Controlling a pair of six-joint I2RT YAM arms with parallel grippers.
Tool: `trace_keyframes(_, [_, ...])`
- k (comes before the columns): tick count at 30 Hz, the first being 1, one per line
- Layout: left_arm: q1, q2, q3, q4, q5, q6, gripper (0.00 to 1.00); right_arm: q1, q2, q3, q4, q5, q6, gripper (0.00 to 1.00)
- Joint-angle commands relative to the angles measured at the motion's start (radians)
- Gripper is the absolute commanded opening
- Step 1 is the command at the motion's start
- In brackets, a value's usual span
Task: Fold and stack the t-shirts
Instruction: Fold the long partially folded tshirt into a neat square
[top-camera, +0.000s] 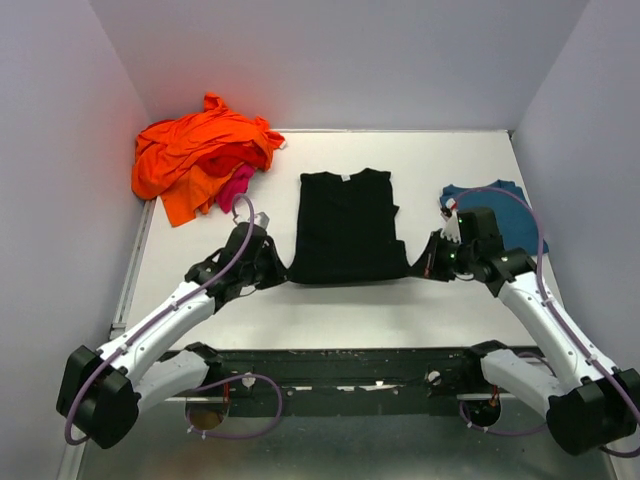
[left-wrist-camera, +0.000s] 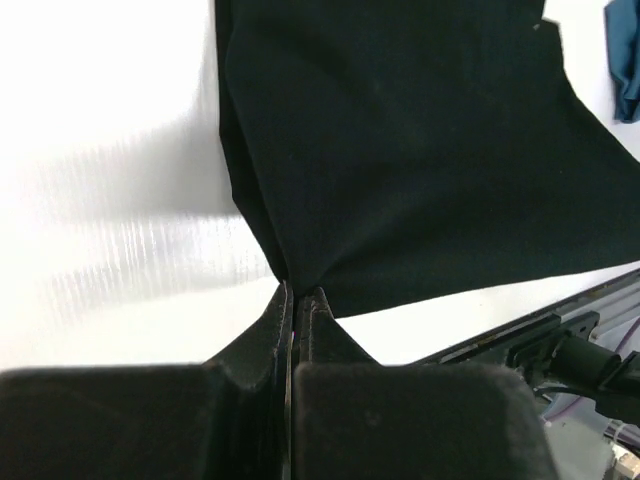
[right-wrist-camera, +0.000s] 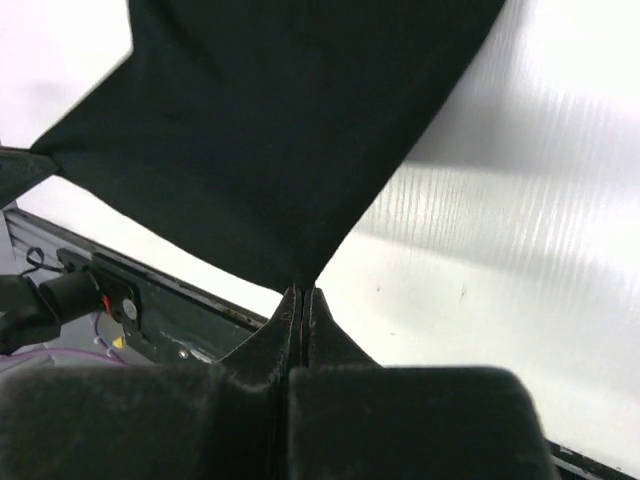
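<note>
The black t-shirt (top-camera: 345, 225) lies spread in the middle of the table, sleeves folded in, collar at the far end. My left gripper (top-camera: 281, 272) is shut on its near left hem corner (left-wrist-camera: 300, 270). My right gripper (top-camera: 418, 268) is shut on its near right hem corner (right-wrist-camera: 300, 270). The hem is stretched taut between them. The teal-blue t-shirt (top-camera: 515, 215) lies at the right, partly hidden behind my right arm. An orange t-shirt (top-camera: 195, 150) is heaped at the far left with a magenta-pink one (top-camera: 236, 187) showing under it.
White walls close in the table at the left, back and right. A dark metal rail (top-camera: 350, 365) runs along the near edge between the arm bases. The teal shirt also shows at the edge of the left wrist view (left-wrist-camera: 627, 60).
</note>
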Motion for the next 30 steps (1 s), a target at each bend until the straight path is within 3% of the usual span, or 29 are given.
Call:
trace_keyframes(1, [0.028,0.059,0.171,-0.089,-0.044,0.075,0.0,-0.001,0.063,0.167,-0.079,0.112,-0.041,0.01])
trace_keyframes(12, [0.23,0.496,0.59,0.109,-0.021,0.081,0.0,-0.093,0.612,0.662,-0.001,0.085,-0.018,0.01])
trace_keyframes(28, [0.292,1.177,1.212,0.15,0.077,0.102,0.0,-0.198,1.335,1.341,-0.032,-0.073,0.043,0.02])
trace_keyframes(29, [0.293,1.211,1.247,0.158,0.086,0.104,0.05,-0.204,1.381,1.376,-0.032,-0.084,0.048,0.06])
trace_keyframes(30, [0.296,1.243,1.278,0.169,0.096,0.112,0.21,-0.211,1.412,1.41,-0.029,-0.095,0.053,0.17])
